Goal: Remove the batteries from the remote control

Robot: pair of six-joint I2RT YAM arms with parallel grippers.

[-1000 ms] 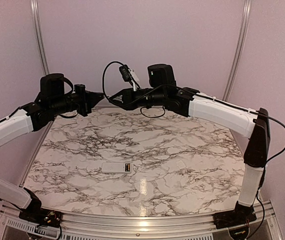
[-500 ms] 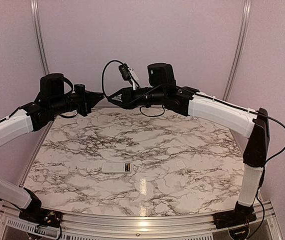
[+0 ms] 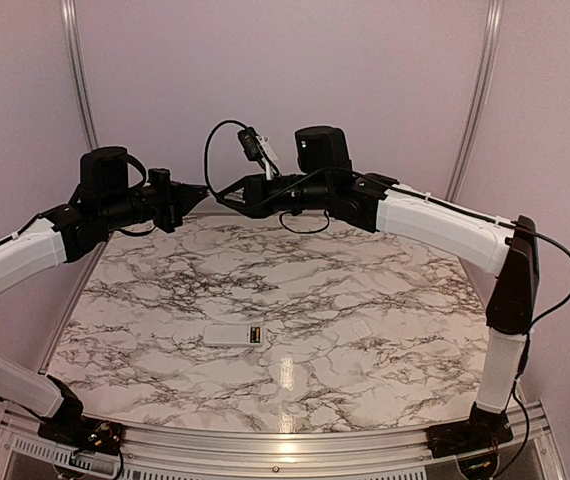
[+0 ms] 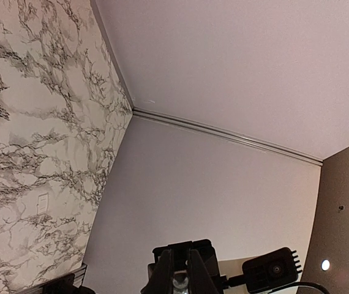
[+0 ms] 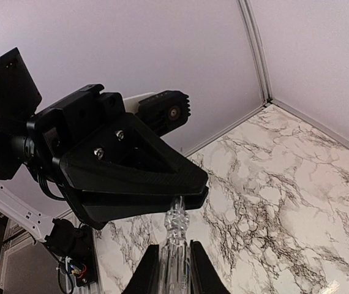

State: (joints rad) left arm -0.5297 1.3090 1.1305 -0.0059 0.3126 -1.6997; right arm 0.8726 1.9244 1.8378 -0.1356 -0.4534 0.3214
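Lying flat on the marble table (image 3: 385, 290), toward its near edge and left of centre, the remote control (image 3: 230, 336) shows an open recess at its right end with the gold batteries (image 3: 255, 335) seated inside. High above the far edge, the left gripper (image 3: 201, 190) and right gripper (image 3: 221, 196) point at each other, tips close, the left with fingers nearly shut, the right with fingers part open.

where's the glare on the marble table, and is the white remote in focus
Top external view: a bright glare streak on the glossy marble-patterned table, just beside the small flat white plastic remote control, which looks sharp. Left wrist view: evenly lit, no glare.
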